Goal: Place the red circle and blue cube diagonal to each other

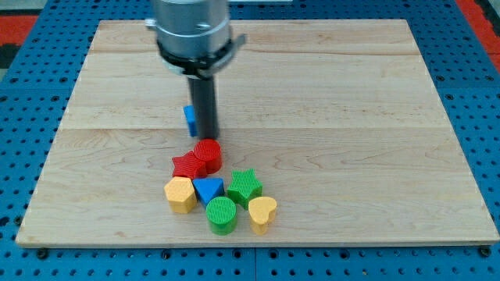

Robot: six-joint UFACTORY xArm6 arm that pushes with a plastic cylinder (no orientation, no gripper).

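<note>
The blue cube (189,119) sits left of centre on the wooden board, mostly hidden behind my rod. My tip (205,136) rests on the board right against the cube's right side. The red circle (208,154) lies just below the tip, toward the view's bottom, and touches the red star (186,165) on its left. The cube is up and slightly left of the circle, with a small gap between them.
Below the red circle lies a cluster: yellow hexagon (180,194), blue triangle (208,189), green star (244,186), green circle (222,215) and yellow heart (262,213). The wooden board (351,156) lies on a blue pegboard.
</note>
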